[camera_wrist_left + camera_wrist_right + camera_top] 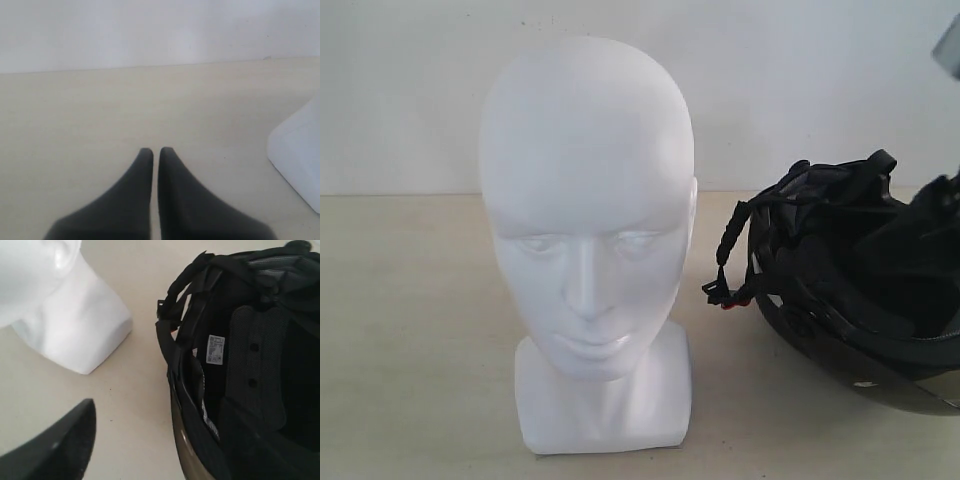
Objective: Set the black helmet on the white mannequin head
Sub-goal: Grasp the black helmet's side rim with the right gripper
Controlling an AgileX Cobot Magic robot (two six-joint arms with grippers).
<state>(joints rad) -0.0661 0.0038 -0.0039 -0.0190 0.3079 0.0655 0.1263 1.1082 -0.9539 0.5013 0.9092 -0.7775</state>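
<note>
The head (585,200) is standing upright on its squarish base at centre left of the exterior view, facing the camera, on the pale table (400,350) in front of a white wall (770,90). The helmet (850,290) is lying at the right of that frame, just beside the head but apart from it, not on it, with its padded inside showing and the frame's right edge cutting it off. A strap (725,250) is hanging down its left side, ending in a red buckle (730,300) near the base. In the left wrist view the left gripper (156,150) is hovering over bare table with its 2 fingers almost together, gripping nothing, while a corner of the base is showing at the right edge. In the right wrist view the right gripper (159,407) is standing with its jaws wide apart: 1 finger (65,440) is showing at lower left, clear of the helmet, and the other cannot be picked out against the black lining. A white label (216,349) is showing inside the shell there, and the tinted visor (181,440) is running along the lower rim.
</note>
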